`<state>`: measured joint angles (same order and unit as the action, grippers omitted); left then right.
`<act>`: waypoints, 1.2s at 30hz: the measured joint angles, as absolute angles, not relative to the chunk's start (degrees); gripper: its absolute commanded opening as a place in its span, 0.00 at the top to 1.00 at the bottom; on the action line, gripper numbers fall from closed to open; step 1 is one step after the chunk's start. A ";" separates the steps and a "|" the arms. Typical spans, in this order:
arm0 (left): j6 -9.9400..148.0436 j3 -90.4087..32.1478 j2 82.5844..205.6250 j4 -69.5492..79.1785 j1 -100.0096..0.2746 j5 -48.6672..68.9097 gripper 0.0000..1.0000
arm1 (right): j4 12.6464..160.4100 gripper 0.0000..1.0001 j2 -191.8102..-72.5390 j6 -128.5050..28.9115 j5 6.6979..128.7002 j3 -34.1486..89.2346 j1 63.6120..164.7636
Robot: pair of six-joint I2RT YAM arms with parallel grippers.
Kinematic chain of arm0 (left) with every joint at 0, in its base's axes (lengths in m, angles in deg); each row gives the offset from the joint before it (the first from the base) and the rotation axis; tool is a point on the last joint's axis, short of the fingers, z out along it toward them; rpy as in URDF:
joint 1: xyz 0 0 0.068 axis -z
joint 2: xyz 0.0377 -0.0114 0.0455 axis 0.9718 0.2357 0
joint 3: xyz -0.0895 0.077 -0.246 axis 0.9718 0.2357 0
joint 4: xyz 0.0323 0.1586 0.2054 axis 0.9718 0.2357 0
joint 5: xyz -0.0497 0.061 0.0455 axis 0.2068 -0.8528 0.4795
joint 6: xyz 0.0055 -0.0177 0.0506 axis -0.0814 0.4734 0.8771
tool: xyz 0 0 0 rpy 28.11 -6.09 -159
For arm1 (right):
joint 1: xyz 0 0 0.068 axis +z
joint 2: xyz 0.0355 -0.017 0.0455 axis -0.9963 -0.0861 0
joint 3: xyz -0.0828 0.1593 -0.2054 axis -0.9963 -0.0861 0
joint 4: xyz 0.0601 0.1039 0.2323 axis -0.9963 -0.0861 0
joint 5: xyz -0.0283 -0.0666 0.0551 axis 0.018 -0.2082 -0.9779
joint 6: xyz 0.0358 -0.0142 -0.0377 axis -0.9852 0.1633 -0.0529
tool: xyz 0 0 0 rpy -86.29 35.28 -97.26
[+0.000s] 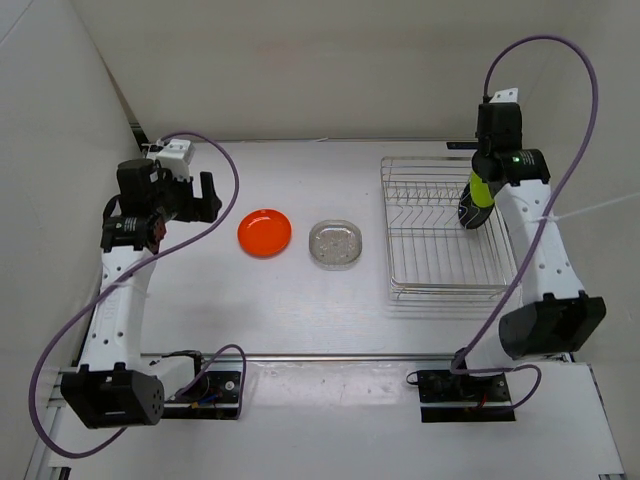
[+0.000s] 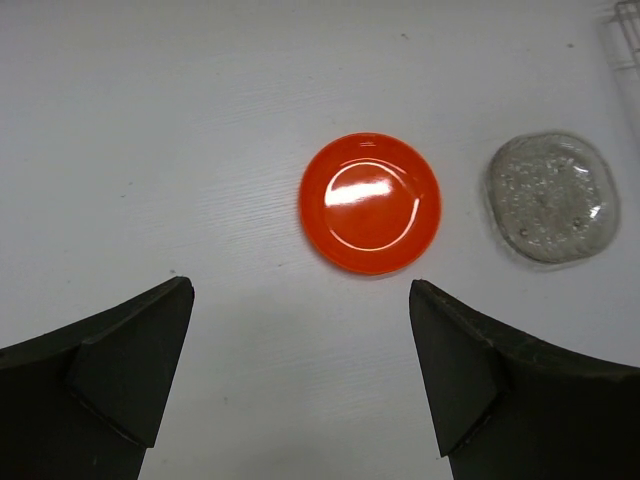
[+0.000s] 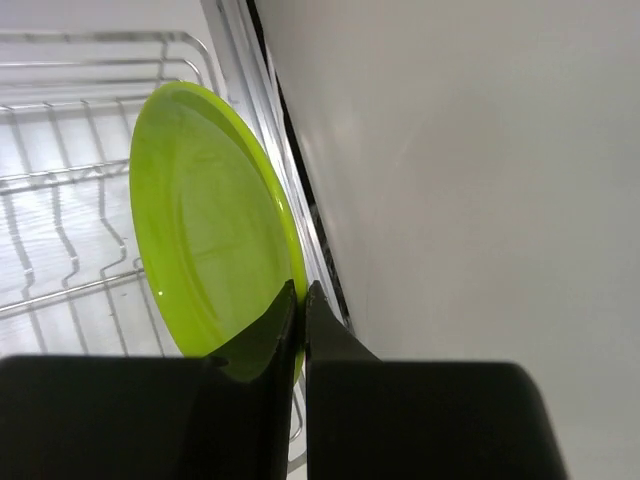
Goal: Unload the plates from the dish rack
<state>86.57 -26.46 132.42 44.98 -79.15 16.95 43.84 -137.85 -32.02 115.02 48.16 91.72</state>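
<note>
The orange plate (image 1: 265,232) and the clear plate (image 1: 336,244) lie flat on the table left of the silver wire dish rack (image 1: 400,240). They also show in the left wrist view, the orange plate (image 2: 370,203) and the clear plate (image 2: 552,196). My left gripper (image 2: 300,375) is open and empty, held above the table left of the orange plate. My right gripper (image 3: 302,300) is shut on the rim of the lime green plate (image 3: 205,230), which stands on edge over the rack's right side (image 1: 478,195). The black plate stands in the rack's right side, beside the lime green plate.
White walls enclose the table at the back and both sides; the right wall (image 3: 470,170) is close beside my right gripper. Purple cables loop from both arms.
</note>
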 measured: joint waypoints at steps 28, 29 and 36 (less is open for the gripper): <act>82.22 -60.64 173.34 49.46 -44.18 40.62 0.01 | 42.28 1.00 -128.22 -32.06 56.09 38.67 100.92; 82.30 -61.40 174.52 49.88 -43.42 39.88 0.02 | 42.26 1.00 -128.72 -32.04 55.79 39.04 101.31; 82.76 -64.20 176.42 51.54 -41.82 36.38 0.30 | 42.20 1.00 -129.37 -32.06 54.56 39.83 103.91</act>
<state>82.76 -64.20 176.42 51.54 -41.82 36.38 42.20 -129.37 -32.06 54.56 39.83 103.91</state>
